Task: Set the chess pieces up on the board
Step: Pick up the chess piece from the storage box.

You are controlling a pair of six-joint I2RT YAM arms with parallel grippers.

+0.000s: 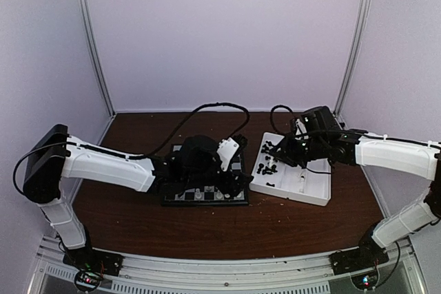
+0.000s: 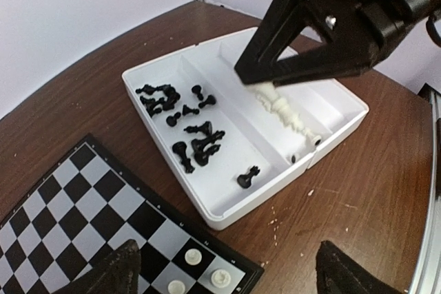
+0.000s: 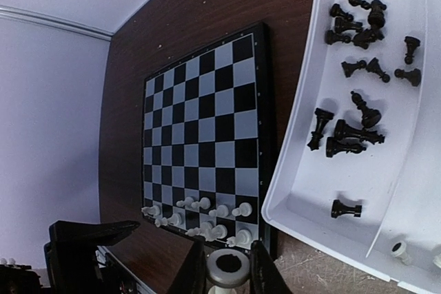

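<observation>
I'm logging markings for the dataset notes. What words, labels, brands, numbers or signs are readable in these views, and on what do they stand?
No text can be read in any view.
The board: tiny pale marks along its black edge, too small to read.
The white tray: no print visible.
The chess pieces: no markings visible.

Dark brown wood table (image 1: pixel 207 232) w/ two items flat on it: the chequered board (image 3: pixel 200 115), one corner below the jaws of the left gripper (image 2: pixel 231 263), and a white divided tray (image 2: pixel 262 194) just beside it, under the jaws of the right gripper (image 3: pixel 229 270). Pale specks (image 2: pixel 275 219) dot bare wood ahead of the left jaws, nr the tray's corner.
</observation>
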